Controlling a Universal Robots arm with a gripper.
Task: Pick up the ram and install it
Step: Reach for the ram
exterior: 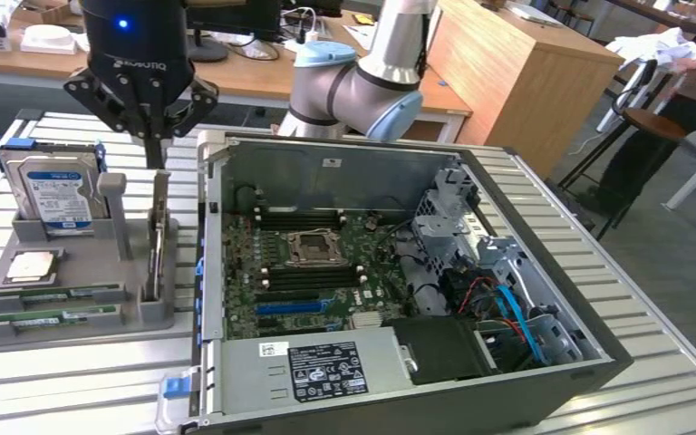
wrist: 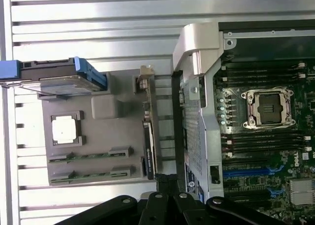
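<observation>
The ram (exterior: 156,245) (wrist: 148,136) appears to be one of the two green sticks standing on their long edges in slots at the tray's front. It is not in the case. The board on the side nearest the case is an expansion card, so confirm the target before committing. The drive (exterior: 55,186) stands upright at the tray's far end, well apart from the ram. The pincer (exterior: 155,152) (wrist: 167,185) hangs above the expansion card, not touching it, with its fingers pressed together and holding nothing. The step in hand is judged to be the approach to the pick. To do it well, spread the fingers wider than the stick before any descent; closed tips would strike the top edge. Align the finger faces parallel to the stick's flat sides and centre them along its length, so that it does not pivot in the grip. Grip the bare upper edge, clear of the slot's end posts. Keep the wrist off the case wall, which stands close beside the tray on the bench (exterior: 82,385).
</observation>
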